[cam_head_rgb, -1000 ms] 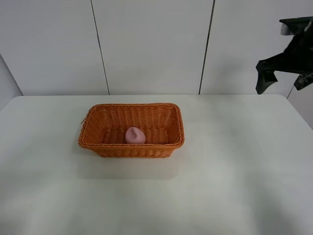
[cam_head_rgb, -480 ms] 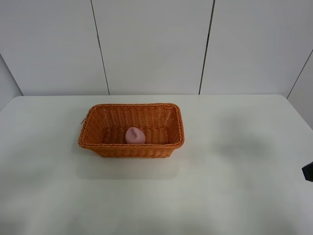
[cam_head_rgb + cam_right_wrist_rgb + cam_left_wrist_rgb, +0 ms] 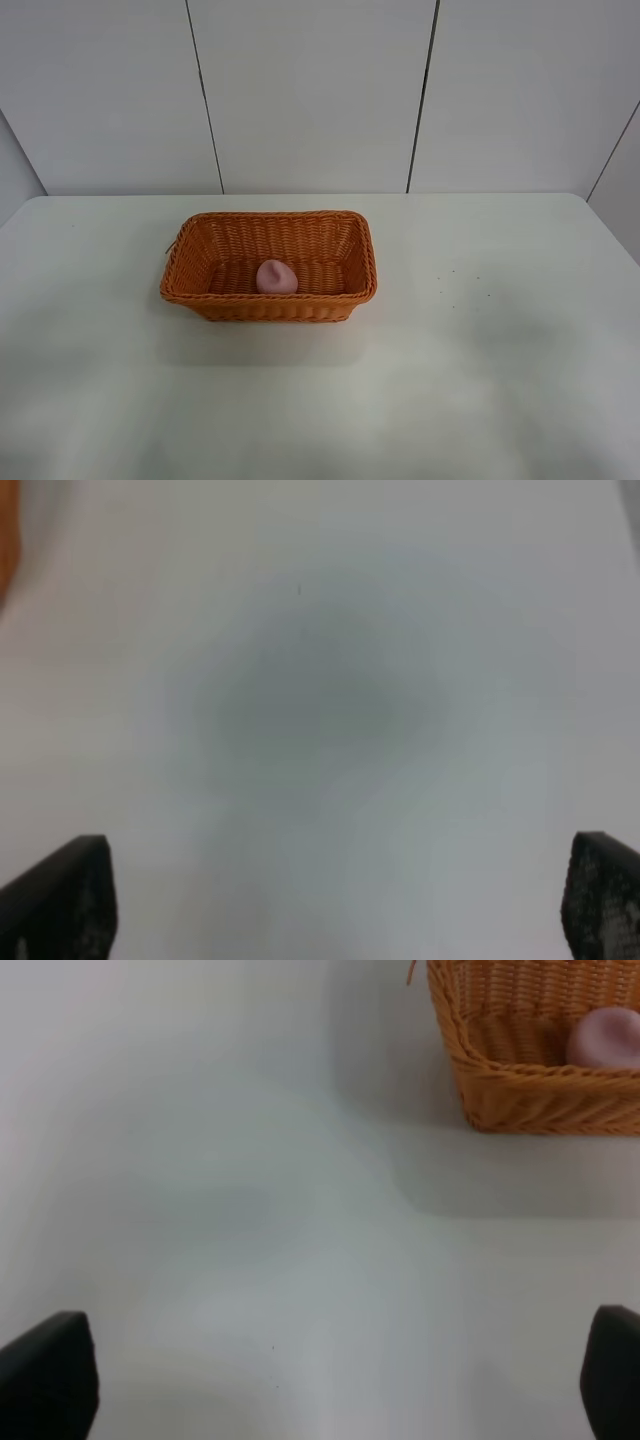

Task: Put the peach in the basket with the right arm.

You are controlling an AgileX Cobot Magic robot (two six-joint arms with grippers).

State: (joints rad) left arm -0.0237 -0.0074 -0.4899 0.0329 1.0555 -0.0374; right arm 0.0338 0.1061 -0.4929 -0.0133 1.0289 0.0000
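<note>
Right gripper (image 3: 330, 900) (wide apart) holds nothing.

Left gripper (image 3: 320, 1380) fingers spread wide; right gripper (image 3: 330, 905) likewise.

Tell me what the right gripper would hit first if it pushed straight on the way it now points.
Probably only bare table. The right gripper has its jaws spread wide, with nothing between or ahead of them but white surface. A sliver of the basket sits off to one side, out of that line. Depth is hard to judge.
</note>
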